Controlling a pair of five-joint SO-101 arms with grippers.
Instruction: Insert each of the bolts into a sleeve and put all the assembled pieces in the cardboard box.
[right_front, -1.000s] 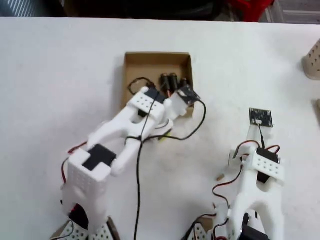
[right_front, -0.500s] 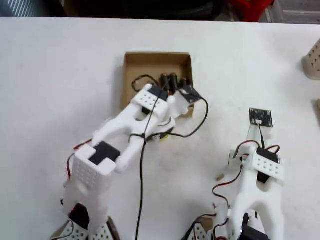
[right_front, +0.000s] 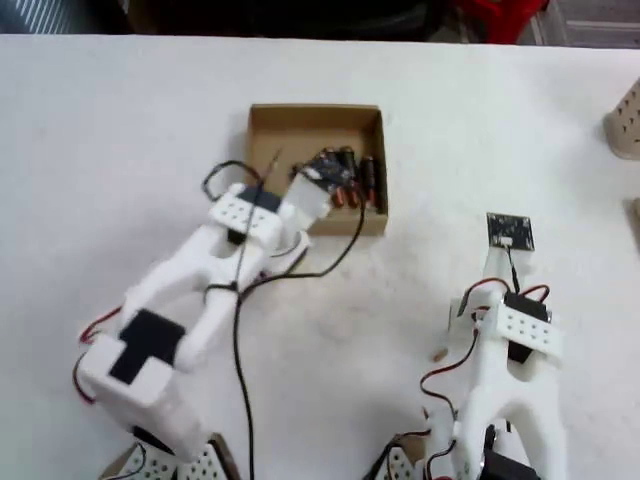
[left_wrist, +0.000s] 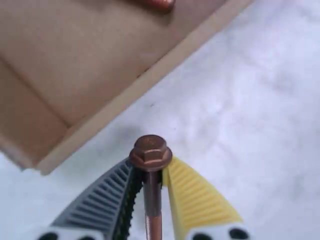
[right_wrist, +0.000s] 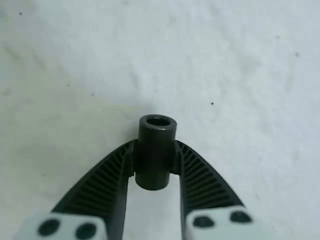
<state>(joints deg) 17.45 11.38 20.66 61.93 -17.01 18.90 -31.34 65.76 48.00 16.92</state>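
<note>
My left gripper (left_wrist: 150, 164) is shut on a copper bolt (left_wrist: 150, 151), whose hex head sticks out past the grey and yellow fingertips. It hovers over the white table just outside the rim of the cardboard box (left_wrist: 125, 99). From above, the left arm (right_front: 200, 270) ends at the box's (right_front: 290, 135) near left corner. Several assembled pieces (right_front: 362, 185) lie along the box's right side. My right gripper (right_wrist: 156, 147) is shut on a black sleeve (right_wrist: 156, 145), its open bore facing outward, above bare table. The right arm (right_front: 510, 335) stands to the right of the box.
A small copper piece (right_front: 438, 353) lies on the table left of the right arm. Beige objects (right_front: 625, 120) stand at the far right edge. Black cables hang from the left arm over the box's near wall.
The left arm has swung to the left and drawn back from the box's near right corner to its near left side. The right arm has shifted slightly left.
</note>
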